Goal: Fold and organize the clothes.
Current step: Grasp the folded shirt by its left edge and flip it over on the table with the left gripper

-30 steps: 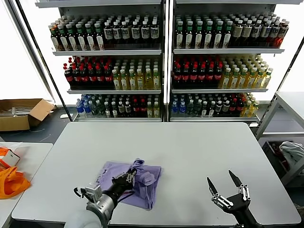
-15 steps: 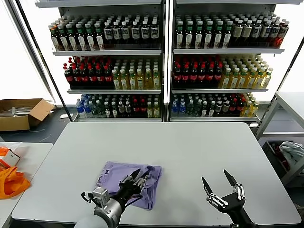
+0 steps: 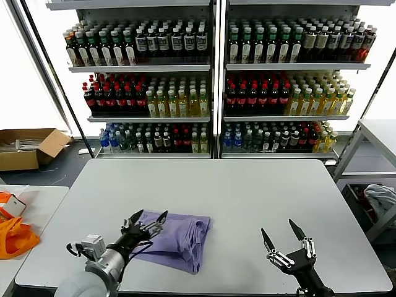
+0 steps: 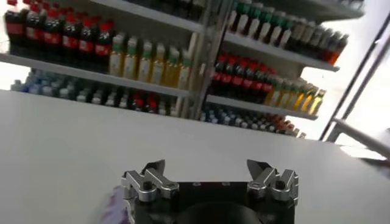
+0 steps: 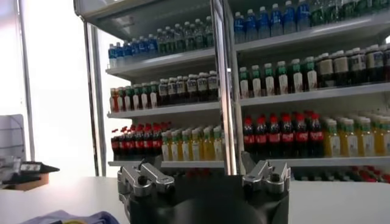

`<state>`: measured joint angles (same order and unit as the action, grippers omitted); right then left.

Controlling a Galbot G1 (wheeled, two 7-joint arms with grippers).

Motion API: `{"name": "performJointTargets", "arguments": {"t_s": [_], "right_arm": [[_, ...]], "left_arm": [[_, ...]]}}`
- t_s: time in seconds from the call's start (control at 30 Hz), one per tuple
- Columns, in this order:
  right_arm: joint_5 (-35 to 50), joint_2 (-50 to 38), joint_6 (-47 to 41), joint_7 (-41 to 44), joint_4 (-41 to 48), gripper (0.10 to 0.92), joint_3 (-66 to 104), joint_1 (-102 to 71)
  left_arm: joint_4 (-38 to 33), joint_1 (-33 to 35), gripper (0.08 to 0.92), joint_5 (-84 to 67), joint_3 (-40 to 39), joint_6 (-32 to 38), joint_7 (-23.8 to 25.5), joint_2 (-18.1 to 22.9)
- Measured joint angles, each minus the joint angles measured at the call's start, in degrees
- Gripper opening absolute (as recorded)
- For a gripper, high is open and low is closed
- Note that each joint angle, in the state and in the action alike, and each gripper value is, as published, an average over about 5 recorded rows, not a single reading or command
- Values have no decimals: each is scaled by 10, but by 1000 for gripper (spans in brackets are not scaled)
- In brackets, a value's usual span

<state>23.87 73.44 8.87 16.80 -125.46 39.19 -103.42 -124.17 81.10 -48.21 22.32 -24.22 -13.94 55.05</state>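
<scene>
One folded lavender T-shirt (image 3: 178, 234) lies near-left on table (image 3: 247, 198); two tools, left (image 3: 147, 220) and right (image 3: 283, 238), both spread wide, empty.

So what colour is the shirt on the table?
The shirt is plain light purple, best seen in the head view.

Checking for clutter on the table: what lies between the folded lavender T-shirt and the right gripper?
Nothing: in the head view, only bare table separates the lavender T-shirt from the open right gripper. The open left gripper is at the shirt's other edge.
</scene>
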Motion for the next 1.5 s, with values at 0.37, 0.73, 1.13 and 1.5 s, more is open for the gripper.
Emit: {"name": "performJointTargets", "arguments": {"t_s": [0.37, 0.73, 1.13, 1.5], "right_arm": [[3, -4, 4, 1, 5, 823, 5, -6], [7, -4, 1, 6, 7, 823, 6, -4], [10, -10, -4, 13, 5, 823, 5, -5], [12, -17, -11, 14, 7, 823, -3, 7]], "left_arm": [[68, 5, 823, 24, 24, -35, 17, 4], [116, 2, 680, 31, 27, -32, 40, 14], [134, 0, 334, 34, 17, -7, 60, 31], [125, 15, 118, 26, 65, 24, 50, 49]]}}
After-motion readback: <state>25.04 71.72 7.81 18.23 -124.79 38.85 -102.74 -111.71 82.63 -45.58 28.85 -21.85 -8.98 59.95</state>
